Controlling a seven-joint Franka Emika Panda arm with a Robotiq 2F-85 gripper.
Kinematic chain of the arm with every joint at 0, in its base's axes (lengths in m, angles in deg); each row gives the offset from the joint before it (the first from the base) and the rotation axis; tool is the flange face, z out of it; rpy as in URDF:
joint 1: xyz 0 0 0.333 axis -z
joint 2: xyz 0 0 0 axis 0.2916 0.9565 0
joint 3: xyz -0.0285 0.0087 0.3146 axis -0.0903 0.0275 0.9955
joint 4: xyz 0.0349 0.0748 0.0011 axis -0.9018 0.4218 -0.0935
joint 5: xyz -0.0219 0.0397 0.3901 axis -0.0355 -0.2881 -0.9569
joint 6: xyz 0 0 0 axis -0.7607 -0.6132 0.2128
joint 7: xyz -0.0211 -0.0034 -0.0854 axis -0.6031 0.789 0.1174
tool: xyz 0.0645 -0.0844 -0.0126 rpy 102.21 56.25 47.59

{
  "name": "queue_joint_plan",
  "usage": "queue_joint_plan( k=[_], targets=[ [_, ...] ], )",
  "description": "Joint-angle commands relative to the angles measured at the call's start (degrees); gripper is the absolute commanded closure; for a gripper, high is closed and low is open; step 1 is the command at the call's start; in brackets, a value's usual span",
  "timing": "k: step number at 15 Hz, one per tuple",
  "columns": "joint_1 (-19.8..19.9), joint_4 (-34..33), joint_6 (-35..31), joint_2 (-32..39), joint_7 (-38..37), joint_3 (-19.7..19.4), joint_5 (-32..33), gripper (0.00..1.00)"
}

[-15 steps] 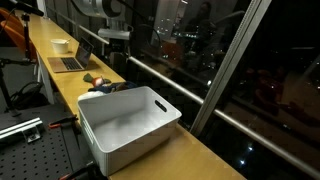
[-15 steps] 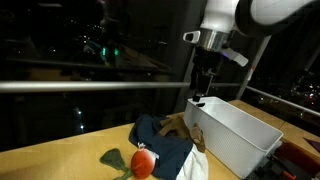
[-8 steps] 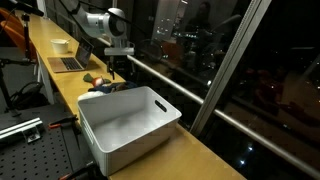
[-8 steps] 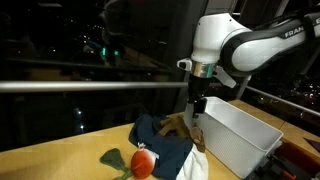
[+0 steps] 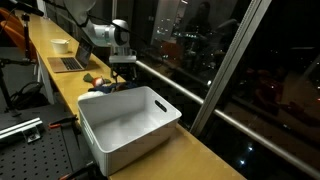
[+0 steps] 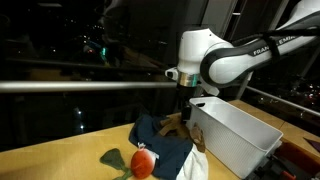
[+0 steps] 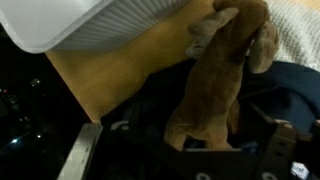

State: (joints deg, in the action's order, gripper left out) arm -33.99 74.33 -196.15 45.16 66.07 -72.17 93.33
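My gripper (image 6: 185,112) hangs open just above a brown plush toy (image 6: 176,127) that lies on a dark blue cloth (image 6: 158,142). In the wrist view the plush toy (image 7: 220,80) stretches up between the two dark fingers of the gripper (image 7: 195,140), and nothing is gripped. The blue cloth (image 7: 292,88) spreads under and beside it. In an exterior view the gripper (image 5: 122,74) stands over the pile (image 5: 106,86) just behind the white bin (image 5: 130,125). The fingertips themselves are too dark to make out.
The white bin (image 6: 240,130) stands right beside the pile; its ribbed wall (image 7: 110,25) is close to the gripper. A red round toy (image 6: 143,162) and a white cloth (image 6: 197,168) lie in the pile. A laptop (image 5: 72,60) and a bowl (image 5: 61,45) sit farther along the wooden counter (image 7: 120,85). A window with a rail runs behind.
The arm has come down and swung over the pile, from high above the bin's edge to just over the plush toy. The jaws have stayed open.
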Motion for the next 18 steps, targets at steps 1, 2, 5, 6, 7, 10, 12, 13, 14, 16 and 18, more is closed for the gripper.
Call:
queue_joint_plan(
  k=[1, 2, 5, 6, 7, 10, 12, 13, 14, 16, 18],
  targets=[
    [-0.2, -6.4, 2.4, 4.1, 0.6, -0.4, -2.2, 0.00],
    [0.2, -7.3, 2.6, 4.8, 0.8, -0.4, -3.0, 0.00],
    [1.7, -9.9, 3.8, 7.0, 1.3, -0.5, -5.5, 0.00],
    [2.3, -10.4, 4.1, 7.5, 1.4, -0.6, -6.3, 0.01],
    [2.9, -10.9, 4.3, 8.0, 1.7, -0.6, -7.1, 0.07],
    [4.3, -12.2, 5.5, 8.9, 2.3, -0.4, -9.0, 0.39],
    [4.5, -13.3, 6.8, 9.3, 2.8, -0.4, -9.6, 0.55],
    [4.4, -13.9, 7.6, 9.6, 3.0, -0.4, -9.7, 0.54],
    [4.4, -14.2, 8.1, 9.7, 3.4, -0.3, -9.9, 0.52],
    [4.4, -14.6, 9.1, 9.6, 4.1, -0.1, -10.2, 0.47],
    [4.5, -14.4, 9.4, 9.4, 4.9, 0.0, -10.1, 0.29]
  ],
)
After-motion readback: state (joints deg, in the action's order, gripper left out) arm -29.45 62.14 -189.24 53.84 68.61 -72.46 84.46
